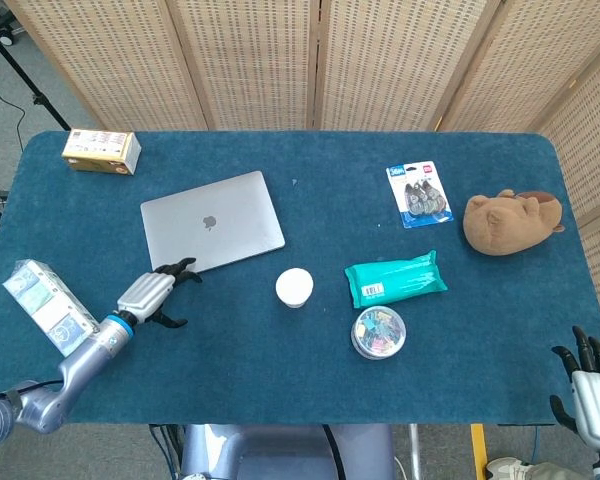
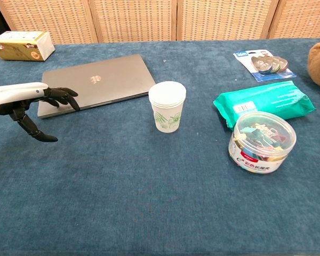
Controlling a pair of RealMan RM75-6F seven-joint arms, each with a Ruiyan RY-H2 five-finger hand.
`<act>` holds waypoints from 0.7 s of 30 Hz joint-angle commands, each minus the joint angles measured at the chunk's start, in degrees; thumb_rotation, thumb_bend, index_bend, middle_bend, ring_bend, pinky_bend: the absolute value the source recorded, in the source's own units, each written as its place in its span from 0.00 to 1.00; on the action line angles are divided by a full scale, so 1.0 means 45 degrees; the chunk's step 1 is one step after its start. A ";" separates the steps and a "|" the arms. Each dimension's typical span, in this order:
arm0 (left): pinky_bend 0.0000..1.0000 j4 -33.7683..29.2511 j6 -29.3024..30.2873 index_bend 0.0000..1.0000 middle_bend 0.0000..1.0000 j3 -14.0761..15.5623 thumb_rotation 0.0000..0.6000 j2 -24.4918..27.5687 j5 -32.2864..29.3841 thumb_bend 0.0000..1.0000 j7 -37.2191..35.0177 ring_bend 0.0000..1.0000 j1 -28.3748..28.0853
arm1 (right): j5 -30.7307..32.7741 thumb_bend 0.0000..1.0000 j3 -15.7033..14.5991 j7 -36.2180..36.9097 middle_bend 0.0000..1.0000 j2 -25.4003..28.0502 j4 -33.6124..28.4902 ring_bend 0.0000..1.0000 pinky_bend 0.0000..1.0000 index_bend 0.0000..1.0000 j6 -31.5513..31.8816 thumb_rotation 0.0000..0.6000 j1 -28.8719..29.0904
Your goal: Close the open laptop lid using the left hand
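Laptop point(image 1: 212, 220) lies lid-down, flat on the counter point(image 1: 280, 380), just left of the paper cup point(image 1: 294, 287); closing looks done. Left hand point(image 1: 152, 294) sits off the laptop's near-left corner, fingers spread, grasping nothing. Right hand point(image 1: 592, 385) idles far right, released.

Dark blue cloth-covered surface point(image 1: 280, 400) fills the frame. On it: closed grey metal laptop point(image 1: 212, 220) left of centre, yellow cardboard box point(image 1: 101, 151) upper left, clear-wrapped pack point(image 1: 44, 298) at the left edge, white paper cup point(image 1: 294, 287) at centre, teal plastic wipes packet point(image 1: 395, 278) right of it, round clear tub of coloured clips point(image 1: 378, 332) below that, blister card of correction tapes upper right, brown plush toy point(image 1: 512, 221) far right.
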 commanded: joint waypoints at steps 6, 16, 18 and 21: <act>0.14 -0.0169 0.0293 0.26 0.08 -0.0342 1.00 0.0278 0.0316 0.19 -0.0044 0.11 -0.0069 | 0.0030 0.37 0.0033 -0.0015 0.00 -0.0029 0.0026 0.00 0.00 0.22 -0.0001 1.00 0.0005; 0.14 -0.2194 0.1767 0.26 0.08 -0.2000 1.00 0.2613 0.0646 0.19 0.1058 0.11 -0.0556 | -0.0023 0.37 0.0013 -0.0006 0.00 -0.0052 0.0064 0.00 0.00 0.22 -0.0051 1.00 0.0009; 0.14 -0.2818 0.2119 0.26 0.08 -0.2060 1.00 0.3348 0.0483 0.19 0.1604 0.11 -0.0310 | -0.0020 0.37 0.0021 0.0032 0.00 -0.0043 0.0074 0.00 0.00 0.22 -0.0063 1.00 0.0013; 0.14 -0.3904 0.2936 0.26 0.08 -0.1853 1.00 0.4280 0.0307 0.19 0.2213 0.12 0.0437 | 0.0001 0.37 0.0065 0.0120 0.00 -0.0013 0.0082 0.00 0.00 0.22 -0.0075 1.00 0.0030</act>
